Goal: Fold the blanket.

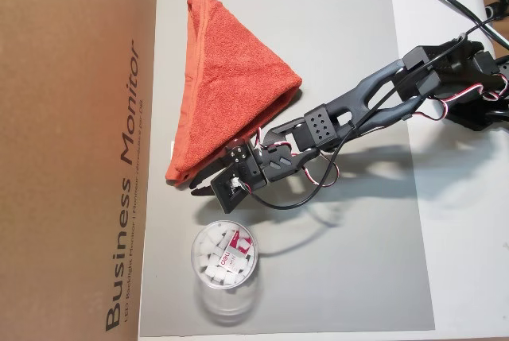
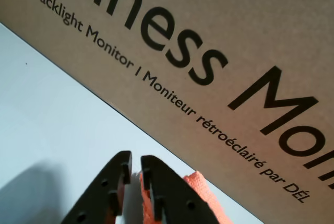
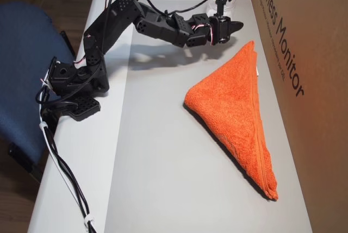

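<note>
The blanket (image 1: 227,94) is an orange-red terry towel lying folded into a flat triangle on the grey mat (image 1: 342,261), its long side along a cardboard box. It also shows in the other overhead view (image 3: 234,102). My gripper (image 1: 195,187) hangs low over the mat just beside the blanket's near corner, jaws together with only a thin slit between them. In the wrist view the gripper (image 2: 134,156) points at the box, and a bit of the blanket (image 2: 201,187) shows beside and under the right finger, with nothing pinched at the tips. In an overhead view the gripper (image 3: 239,25) stands a little apart from the blanket's tip.
A large brown cardboard box (image 1: 71,118) printed "Business Monitor" borders the mat. A clear cup (image 1: 224,257) of small white pieces stands close by the gripper. The arm's base (image 3: 76,86) and cables sit at the table edge, next to a blue chair (image 3: 22,81).
</note>
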Robot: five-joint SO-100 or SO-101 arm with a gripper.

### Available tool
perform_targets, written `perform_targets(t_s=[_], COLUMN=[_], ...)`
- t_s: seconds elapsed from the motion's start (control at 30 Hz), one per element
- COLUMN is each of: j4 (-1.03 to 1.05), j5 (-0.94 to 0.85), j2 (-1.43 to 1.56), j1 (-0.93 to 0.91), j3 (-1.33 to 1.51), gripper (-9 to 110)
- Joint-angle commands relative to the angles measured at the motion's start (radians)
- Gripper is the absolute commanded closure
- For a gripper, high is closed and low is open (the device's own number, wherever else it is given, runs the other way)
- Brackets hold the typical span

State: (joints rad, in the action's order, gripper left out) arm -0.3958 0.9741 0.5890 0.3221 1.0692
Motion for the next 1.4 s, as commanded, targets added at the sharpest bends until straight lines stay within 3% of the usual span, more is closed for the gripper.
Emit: perform_targets(t_s=[0.0, 0.63, 1.37], j4=[-0.012, 0.161, 0.342], j5=[-0.003, 0.020, 0.391], j2=[0.100, 0.443, 0.896], j1=[0.002, -0.114, -0.370], j3=[-0.046, 0.181, 0.617], gripper=[102, 102, 102])
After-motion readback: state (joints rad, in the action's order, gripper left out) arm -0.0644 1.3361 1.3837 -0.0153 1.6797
